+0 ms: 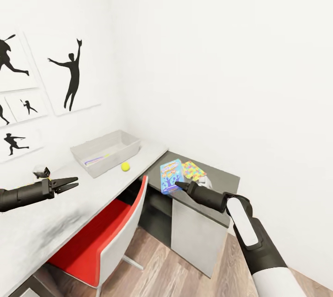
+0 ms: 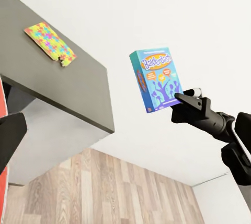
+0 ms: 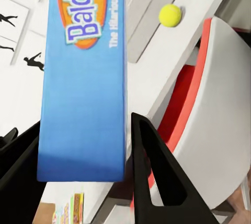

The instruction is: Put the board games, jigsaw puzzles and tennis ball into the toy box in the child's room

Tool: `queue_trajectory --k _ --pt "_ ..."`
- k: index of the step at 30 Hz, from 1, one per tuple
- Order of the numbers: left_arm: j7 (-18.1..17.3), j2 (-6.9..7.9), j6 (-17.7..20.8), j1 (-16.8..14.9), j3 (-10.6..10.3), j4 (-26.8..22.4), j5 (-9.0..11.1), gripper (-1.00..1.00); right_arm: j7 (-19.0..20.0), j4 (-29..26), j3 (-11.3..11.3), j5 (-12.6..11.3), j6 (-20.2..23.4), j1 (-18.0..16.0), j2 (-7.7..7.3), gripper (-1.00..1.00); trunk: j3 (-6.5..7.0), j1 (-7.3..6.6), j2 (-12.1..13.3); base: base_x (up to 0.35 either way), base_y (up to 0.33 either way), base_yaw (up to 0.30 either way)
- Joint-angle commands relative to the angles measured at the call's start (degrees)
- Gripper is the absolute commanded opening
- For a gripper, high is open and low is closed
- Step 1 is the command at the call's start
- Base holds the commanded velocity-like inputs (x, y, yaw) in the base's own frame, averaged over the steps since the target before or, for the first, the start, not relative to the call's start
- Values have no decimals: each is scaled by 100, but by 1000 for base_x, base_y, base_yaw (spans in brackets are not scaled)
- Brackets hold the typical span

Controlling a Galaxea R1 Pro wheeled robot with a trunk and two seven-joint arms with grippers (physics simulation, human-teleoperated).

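My right gripper clamps the blue board game above the dark cabinet, a jigsaw puzzle just beyond. A red chair sits nearer-left. My left gripper hovers spread over the table. Farther: tennis ball, then toy box.

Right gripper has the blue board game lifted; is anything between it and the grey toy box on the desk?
Nothing solid blocks an airborne path. The blue cartoon-printed board game, held by the right gripper, is above the dark cabinet; the shallow light-grey toy box lies open-topped beyond. The yellow tennis ball and the red chair sit below that line.
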Motion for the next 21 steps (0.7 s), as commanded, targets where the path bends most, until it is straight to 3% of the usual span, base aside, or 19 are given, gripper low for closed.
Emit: queue_trajectory --k 1,10,21 --pt "-19 2 60 -4 -1 0 -1 100 38 -2 -7 5 25 -6 3 -100 -10 6 -10 304 80 2" --pt "-19 2 60 -4 -1 1 6 100 39 -19 -10 5 25 -6 -11 -100 -5 6 -10 263 13 19" --pt "-19 1 60 -4 -1 1 8 100 39 -19 3 5 25 -6 2 -100 -1 6 -10 56 -23 259"
